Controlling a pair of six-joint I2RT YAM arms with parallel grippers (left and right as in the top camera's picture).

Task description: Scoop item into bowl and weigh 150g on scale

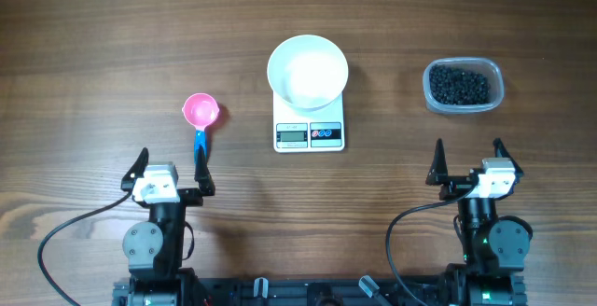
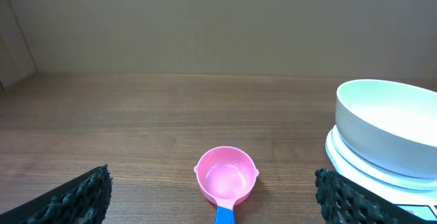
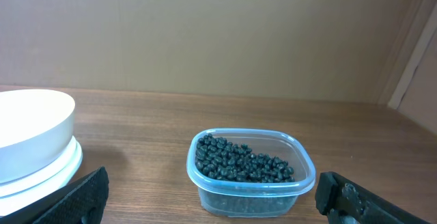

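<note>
Gaping wide and holding nothing, the left jaws and the right jaws both hang well above the near edge of the counter (image 1: 93,63). Just ahead of the left pair lies the pink scoop (image 1: 200,124), its long axis running near to far: blue handle towards the robot, open cup away and facing up. In the overhead view the handle end sits close to one finger, not centred, so a careless close could probably knock it askew. Ahead of the right pair stands the clear tub (image 1: 498,75) holding the item (image 1: 458,86), the black beads filling it partway. Between the two, the empty bowl (image 1: 308,73) rests on the scale (image 1: 309,135), whose display faces the robot; its reading is too small to tell. Scoop and tub are well apart, so I judge the likelier trouble to be beads rolling off during the carry, or a bumped bowl upsetting the weight
</note>
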